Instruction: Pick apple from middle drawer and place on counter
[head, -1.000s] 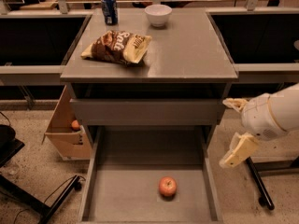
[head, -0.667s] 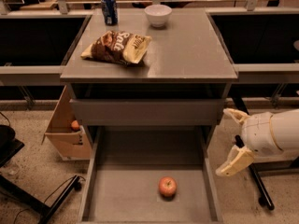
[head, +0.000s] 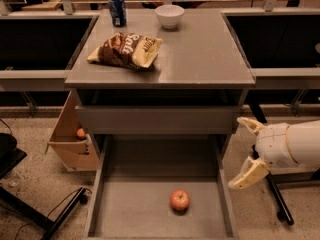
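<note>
The red-orange apple (head: 179,200) lies on the flat bottom of the pulled-out middle drawer (head: 130,204), near its front centre. The grey counter (head: 200,54) is the cabinet top above it. My gripper (head: 246,151) is at the right of the drawer, outside its right wall, up and to the right of the apple. Its two cream fingers are spread wide apart and hold nothing.
On the counter are a chip bag (head: 125,50), a blue can (head: 117,10) and a white bowl (head: 169,16). A cardboard box (head: 70,139) with a small orange fruit (head: 81,133) stands left of the cabinet. A closed drawer front (head: 155,119) is above the open drawer.
My gripper has moved down. The apple has not moved.
</note>
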Robot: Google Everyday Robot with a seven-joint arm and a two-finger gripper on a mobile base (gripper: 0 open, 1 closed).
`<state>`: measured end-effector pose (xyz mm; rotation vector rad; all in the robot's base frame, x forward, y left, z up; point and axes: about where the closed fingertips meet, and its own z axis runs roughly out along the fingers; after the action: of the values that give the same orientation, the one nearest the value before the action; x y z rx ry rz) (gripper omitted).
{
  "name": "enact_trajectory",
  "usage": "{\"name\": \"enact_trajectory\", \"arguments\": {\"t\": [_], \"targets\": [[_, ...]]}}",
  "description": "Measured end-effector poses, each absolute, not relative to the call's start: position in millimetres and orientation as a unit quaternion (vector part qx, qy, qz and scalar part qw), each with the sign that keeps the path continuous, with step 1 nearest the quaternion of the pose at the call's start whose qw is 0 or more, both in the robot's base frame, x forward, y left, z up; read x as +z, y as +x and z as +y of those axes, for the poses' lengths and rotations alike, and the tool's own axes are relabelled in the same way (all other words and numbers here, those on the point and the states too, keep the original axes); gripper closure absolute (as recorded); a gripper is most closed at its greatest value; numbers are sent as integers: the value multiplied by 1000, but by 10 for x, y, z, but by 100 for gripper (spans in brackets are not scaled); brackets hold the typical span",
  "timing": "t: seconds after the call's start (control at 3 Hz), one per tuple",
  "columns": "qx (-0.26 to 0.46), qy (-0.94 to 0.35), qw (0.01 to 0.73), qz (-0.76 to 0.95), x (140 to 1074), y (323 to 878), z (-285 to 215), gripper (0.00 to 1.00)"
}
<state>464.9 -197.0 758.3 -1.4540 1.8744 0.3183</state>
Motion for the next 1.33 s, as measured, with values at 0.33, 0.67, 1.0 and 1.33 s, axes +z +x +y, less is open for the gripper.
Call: {"name": "enact_trajectory", "arguments": {"t": [0.33, 0.67, 1.0, 1.33], "targets": [[145, -561, 385, 718, 7087, 4661, -1870, 0], [150, -570, 422, 689, 6260, 4855, -1821, 0], [152, -577, 436, 674, 5818, 4975, -1817, 0], [161, -585, 424, 672, 5387, 4996, -1764, 0]]}}
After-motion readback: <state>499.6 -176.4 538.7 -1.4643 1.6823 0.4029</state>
